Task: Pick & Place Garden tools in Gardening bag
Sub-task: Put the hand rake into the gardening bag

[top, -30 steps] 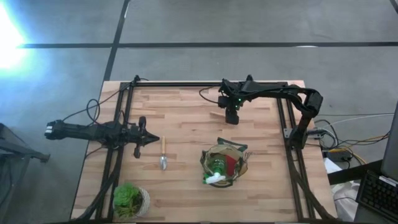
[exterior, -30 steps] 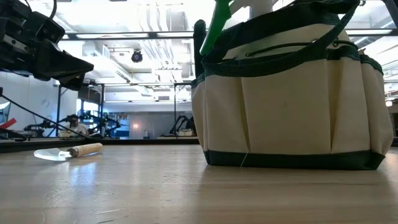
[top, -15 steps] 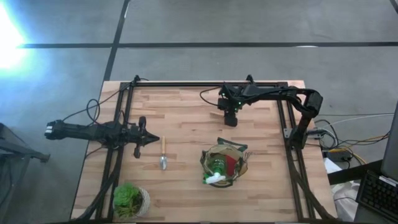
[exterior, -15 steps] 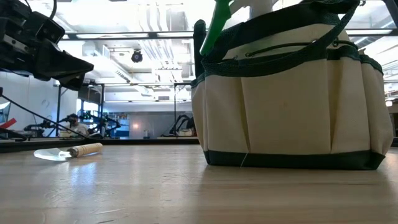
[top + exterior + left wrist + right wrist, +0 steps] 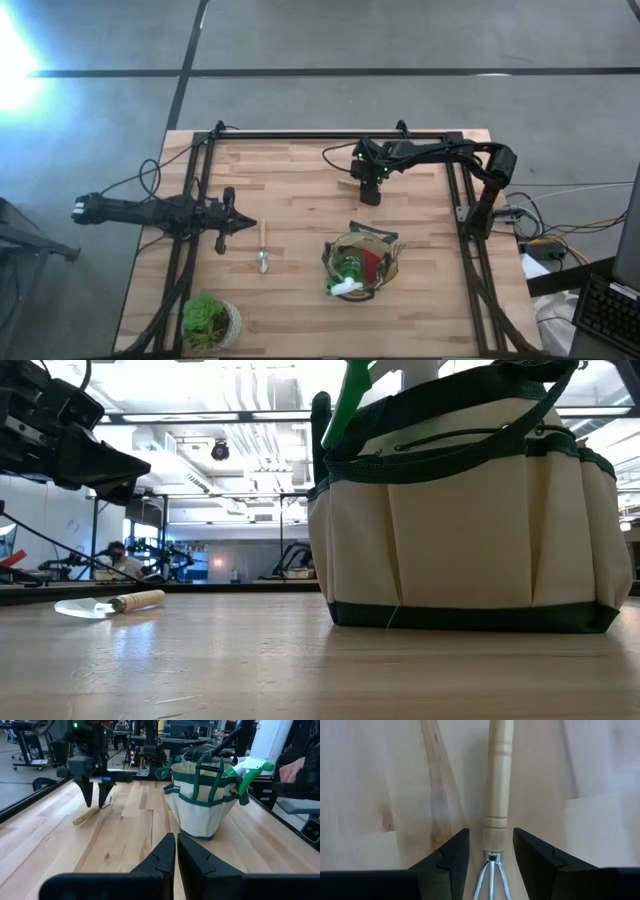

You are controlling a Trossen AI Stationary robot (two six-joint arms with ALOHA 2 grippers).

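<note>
Item, rake fork [image 5: 496, 795]: lay flat on the tabletop [image 5: 380, 770] between the spread fingers of the right claw [image 5: 490, 852], which ought to descend squarely and pinch the wooden handle near its ferrule; left claw [image 5: 176, 852], closed, waited apart.

One gardening bag [image 5: 361, 266] stands on the surface [image 5: 300, 180], and in it are one green spray bottle [image 5: 349, 272] and one red item [image 5: 373, 262]. Two wooden-handled tools lie loose: one trowel [image 5: 262, 245] and one rake fork [image 5: 496, 795]. One leafy plant [image 5: 208, 321] sits in its pot. Two arms work here, each with one pincer, left [image 5: 232, 224] and right [image 5: 370, 190].
</note>
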